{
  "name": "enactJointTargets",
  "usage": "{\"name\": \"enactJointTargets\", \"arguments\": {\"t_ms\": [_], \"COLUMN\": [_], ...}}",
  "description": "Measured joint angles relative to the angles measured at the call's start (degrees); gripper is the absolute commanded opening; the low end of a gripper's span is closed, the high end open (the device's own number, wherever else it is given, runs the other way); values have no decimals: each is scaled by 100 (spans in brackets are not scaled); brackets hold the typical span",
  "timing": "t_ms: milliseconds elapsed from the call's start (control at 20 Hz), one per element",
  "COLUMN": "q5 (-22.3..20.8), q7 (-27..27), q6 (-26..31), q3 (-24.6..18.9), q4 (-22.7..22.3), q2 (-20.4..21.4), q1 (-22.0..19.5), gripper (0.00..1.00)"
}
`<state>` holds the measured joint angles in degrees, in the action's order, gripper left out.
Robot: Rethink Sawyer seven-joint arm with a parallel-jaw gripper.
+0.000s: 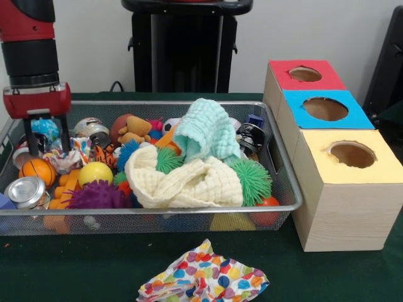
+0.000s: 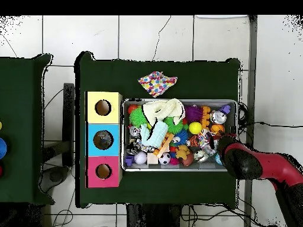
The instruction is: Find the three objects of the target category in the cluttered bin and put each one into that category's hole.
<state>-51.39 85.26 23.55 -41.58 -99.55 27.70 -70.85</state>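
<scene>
Gripper low over the wire bin's corner, jaws spread (nothing between them), polka-dot cloth outside.

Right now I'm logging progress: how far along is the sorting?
Nothing looks sorted yet: the red, blue and yellow holes show nothing inside. The gripper hangs open over the bin's corner, holding nothing. A polka-dot cloth lies outside. All three placements remain.

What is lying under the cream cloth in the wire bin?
Green spiky balls show at the edges of the cream cloth, and a mint cloth lies just behind it. What lies beneath its middle is covered.
</scene>
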Motion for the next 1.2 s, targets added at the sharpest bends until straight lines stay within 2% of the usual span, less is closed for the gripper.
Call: {"name": "enactJointTargets", "arguments": {"t_ms": [250, 550, 1200], "q5": [-80, -105, -251], "q7": [-94, -108, -108], "q6": [-2, -1, 0], "q3": [-12, -42, -32], "q4": [57, 48, -239], "q2": [-237, -179, 456], "q1": [-87, -169, -305], "gripper": [100, 100, 100]}}
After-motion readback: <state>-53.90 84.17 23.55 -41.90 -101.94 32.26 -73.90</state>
